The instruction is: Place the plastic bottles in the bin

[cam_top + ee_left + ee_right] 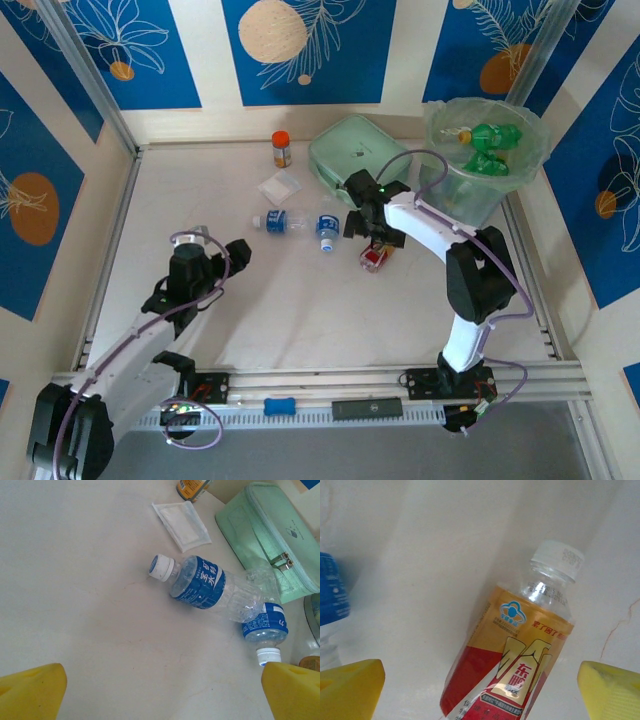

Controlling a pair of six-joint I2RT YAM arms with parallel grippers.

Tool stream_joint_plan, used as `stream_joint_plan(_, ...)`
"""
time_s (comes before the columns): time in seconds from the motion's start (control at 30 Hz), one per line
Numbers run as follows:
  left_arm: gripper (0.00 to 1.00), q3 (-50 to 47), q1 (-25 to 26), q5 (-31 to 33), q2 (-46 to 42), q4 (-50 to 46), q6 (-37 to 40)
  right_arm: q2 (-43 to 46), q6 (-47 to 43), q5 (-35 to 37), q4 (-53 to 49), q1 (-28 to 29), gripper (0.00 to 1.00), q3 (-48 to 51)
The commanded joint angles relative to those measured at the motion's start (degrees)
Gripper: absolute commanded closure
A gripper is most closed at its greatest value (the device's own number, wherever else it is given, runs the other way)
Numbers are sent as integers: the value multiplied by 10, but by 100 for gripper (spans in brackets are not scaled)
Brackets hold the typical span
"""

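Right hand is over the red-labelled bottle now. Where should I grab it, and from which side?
Probably across the labelled body of the red-labelled bottle, below the neck, coming straight down. It lies on its side on the table, and the open right hand has a finger on either side of that round section.

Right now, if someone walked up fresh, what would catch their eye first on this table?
The tall bin at the far right stands out, with green bottles already inside. Mid-table, two blue-labelled bottles lie on their sides, and the right gripper hovers open over a red-labelled bottle.
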State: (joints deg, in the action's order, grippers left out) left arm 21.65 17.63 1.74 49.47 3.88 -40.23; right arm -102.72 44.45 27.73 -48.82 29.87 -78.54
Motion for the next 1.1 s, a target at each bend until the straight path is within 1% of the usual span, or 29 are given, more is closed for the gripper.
stream_joint_plan(0.0,1,-8,-8,0,-10,-3,-3,-13,42,14,7,4,3,21)
stream_joint_plan(0.13,1,-6,-7,-2,-9,-5,-3,-12,52,11,26,1,6,43)
stream_joint_plan(0.37,1,-7,-7,-6,-2,4,-8,-23,60,-16,57,-11,8,70)
stream_joint_plan(0.83,1,-8,-7,-4,-12,-5,-7,-34,58,-35,93,-23,20,88)
stream_joint_plan(0.9,1,-8,-7,-3,-11,-5,-6,-37,56,-39,93,-24,24,86)
stream_joint_plan(0.97,1,-8,-7,-3,-11,-3,-6,-38,54,-40,94,-23,33,86)
stream_joint_plan(1.07,1,-7,-7,-3,-8,-1,-6,-39,53,-40,94,-24,42,85)
